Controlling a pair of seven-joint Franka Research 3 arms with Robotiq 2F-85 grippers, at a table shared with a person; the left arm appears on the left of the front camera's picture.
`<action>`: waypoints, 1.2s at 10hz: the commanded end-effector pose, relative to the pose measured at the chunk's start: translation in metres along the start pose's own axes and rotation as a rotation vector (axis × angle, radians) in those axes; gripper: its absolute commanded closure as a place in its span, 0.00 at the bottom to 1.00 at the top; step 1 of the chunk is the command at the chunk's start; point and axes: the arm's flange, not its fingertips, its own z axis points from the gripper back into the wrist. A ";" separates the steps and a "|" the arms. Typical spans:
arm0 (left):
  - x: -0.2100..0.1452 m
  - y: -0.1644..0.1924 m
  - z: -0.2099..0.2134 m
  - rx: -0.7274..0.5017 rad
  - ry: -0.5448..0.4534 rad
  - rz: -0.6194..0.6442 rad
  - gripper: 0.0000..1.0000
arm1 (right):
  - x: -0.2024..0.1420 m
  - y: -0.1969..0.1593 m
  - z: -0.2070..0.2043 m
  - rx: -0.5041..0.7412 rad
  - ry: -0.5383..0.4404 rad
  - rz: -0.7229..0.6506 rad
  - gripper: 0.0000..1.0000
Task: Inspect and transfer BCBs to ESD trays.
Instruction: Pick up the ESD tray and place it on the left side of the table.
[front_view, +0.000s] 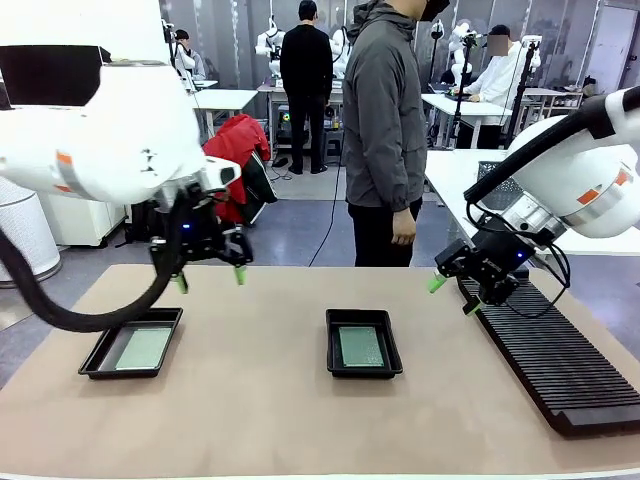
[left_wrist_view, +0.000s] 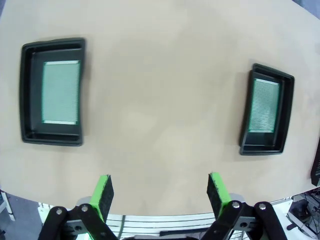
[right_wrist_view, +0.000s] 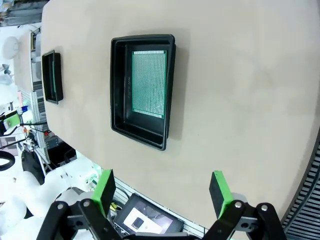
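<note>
Looks basically done: both ESD trays (front_view: 132, 350) (front_view: 364, 343) hold a BCB (front_view: 144, 348) (front_view: 361, 346), left tool (front_view: 210, 277) and right tool (front_view: 453, 294) wide, empty, hovering at 9 and 3 o'clock.

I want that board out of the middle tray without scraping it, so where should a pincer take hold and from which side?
Judging by its pose, come straight down from above. The board lies flat on the floor of the middle tray, raised rim all round, so a sideways approach is blocked. Pinch its two long edges; the wider gap on one long side, seen in the right wrist view, leaves room for a finger.
</note>
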 end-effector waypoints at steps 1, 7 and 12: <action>0.011 -0.035 -0.017 0.020 -0.004 0.002 0.00 | -0.003 -0.017 -0.001 0.075 0.012 0.030 0.00; 0.012 -0.128 -0.077 0.073 -0.022 -0.054 0.00 | -0.009 -0.048 0.001 0.174 0.039 0.106 0.00; 0.021 -0.160 -0.132 0.054 0.001 -0.140 0.00 | -0.013 -0.063 -0.001 0.215 0.032 0.121 0.00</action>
